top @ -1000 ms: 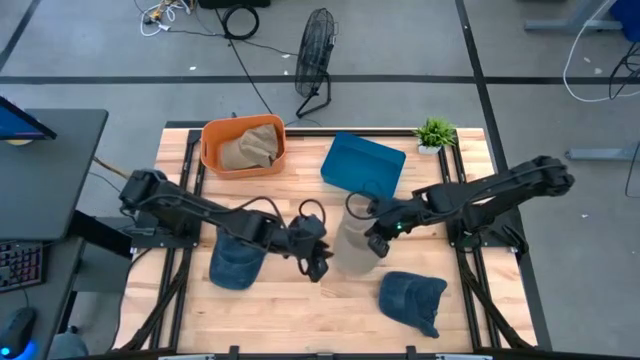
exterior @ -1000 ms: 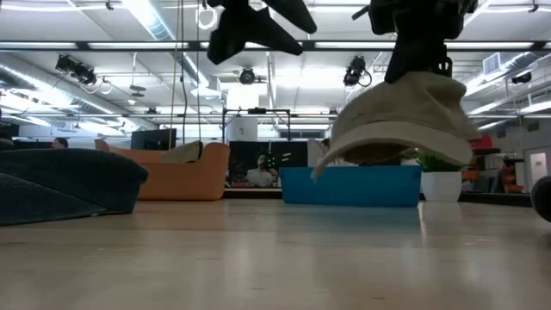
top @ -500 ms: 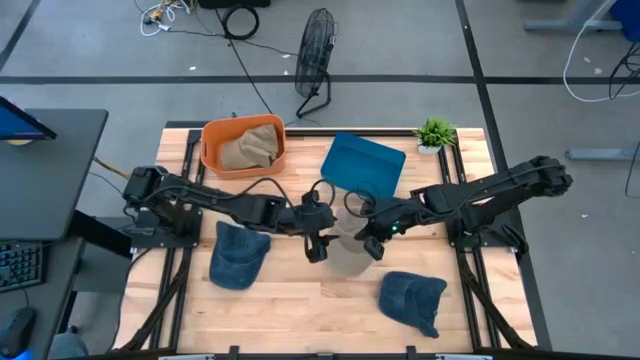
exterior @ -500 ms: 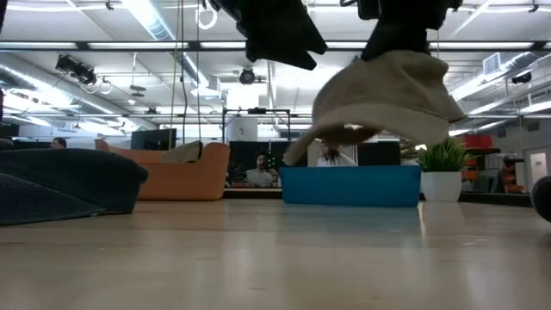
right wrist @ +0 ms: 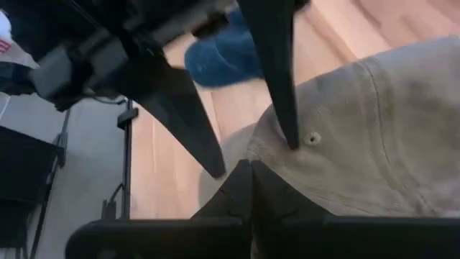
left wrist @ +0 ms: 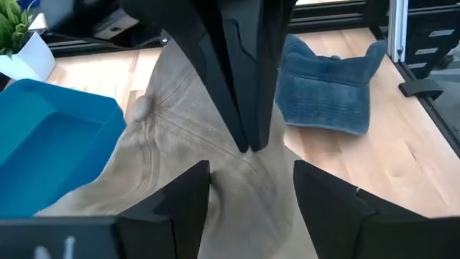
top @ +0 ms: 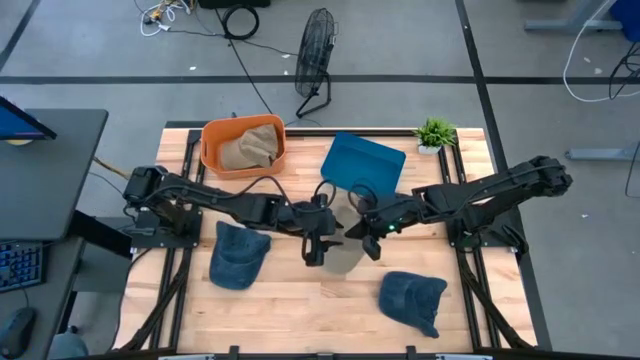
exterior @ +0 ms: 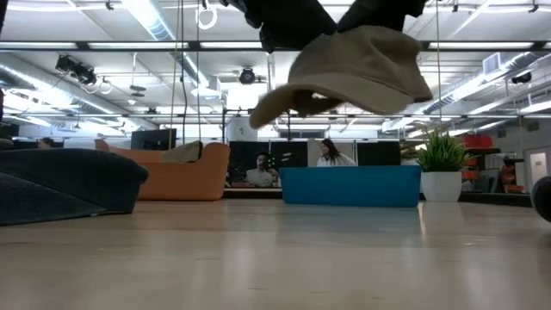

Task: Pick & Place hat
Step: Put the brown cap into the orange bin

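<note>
A beige hat (top: pixel 343 256) hangs in the air mid-table, well above the wood in the low view (exterior: pixel 357 73). My right gripper (top: pixel 367 237) is shut on it from the table's right. My left gripper (top: pixel 320 243) is open and reaches in from the left. In the left wrist view, its two fingers stand either side of the hat's crown (left wrist: pixel 187 122). A second beige hat lies in the orange basket (top: pixel 243 145). Two blue hats rest on the table, one on the left (top: pixel 238 256) and one near the right (top: pixel 412 300). My right gripper (right wrist: pixel 251 169) pinches a fold of the crown cloth (left wrist: pixel 248 152) between its shut fingers, coming slanting down from above. The hat is lifted clear and tilted, its brim (exterior: pixel 263 116) drooping lower than the crown. My left gripper (left wrist: pixel 251 171) straddles the crown just beside that pinch; one fingertip (right wrist: pixel 290 137) ends near an eyelet, and I cannot tell whether it touches.
A blue tray (top: pixel 362 163) sits at the far middle, with a small potted plant (top: pixel 435 132) at the far right corner. The orange basket stands at the far left. Bare wood (top: pixel 300 300) lies along the near edge between the two blue hats.
My right gripper has raised the beige hat higher and carried it a little toward the table's left, and the hat now hangs more level. My left gripper has moved in from the near side toward the hat and now stands against the crown.
</note>
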